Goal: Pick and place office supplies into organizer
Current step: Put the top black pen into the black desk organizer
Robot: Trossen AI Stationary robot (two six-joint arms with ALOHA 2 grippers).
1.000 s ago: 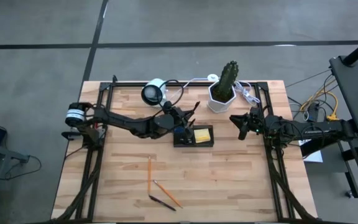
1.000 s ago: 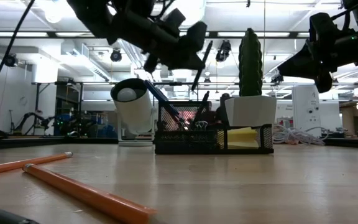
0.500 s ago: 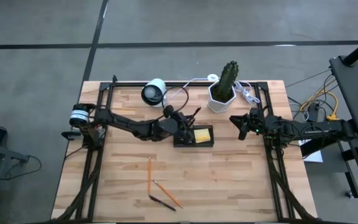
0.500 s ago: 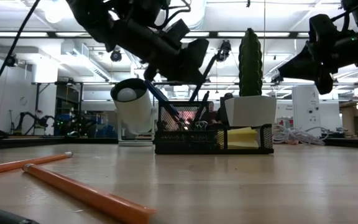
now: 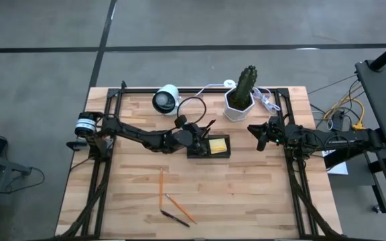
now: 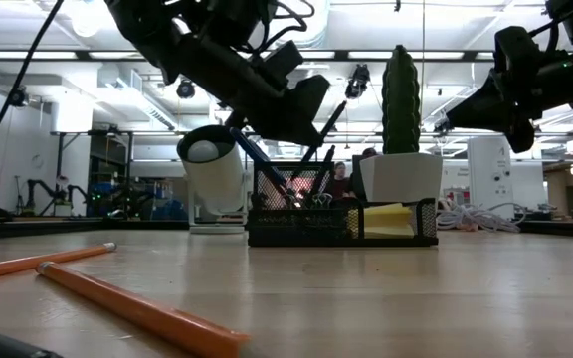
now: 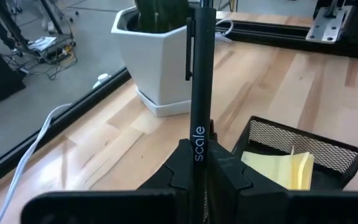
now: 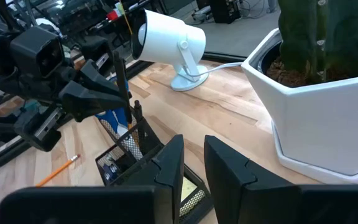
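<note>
The one legible text is the word "scale", printed in small white lower-case letters running lengthwise along the barrel of the slim black pen (image 7: 201, 93), which the left hand (image 7: 202, 169) grips between its dark fingers. No other lettering, number or label can be made out on the things on the bench or in the room behind it.

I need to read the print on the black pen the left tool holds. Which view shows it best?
The left wrist view: the black pen fills the middle, its white lettering legible. The low view shows only a thin silhouette, the high view a sliver, the right wrist view a dark stick.
</note>
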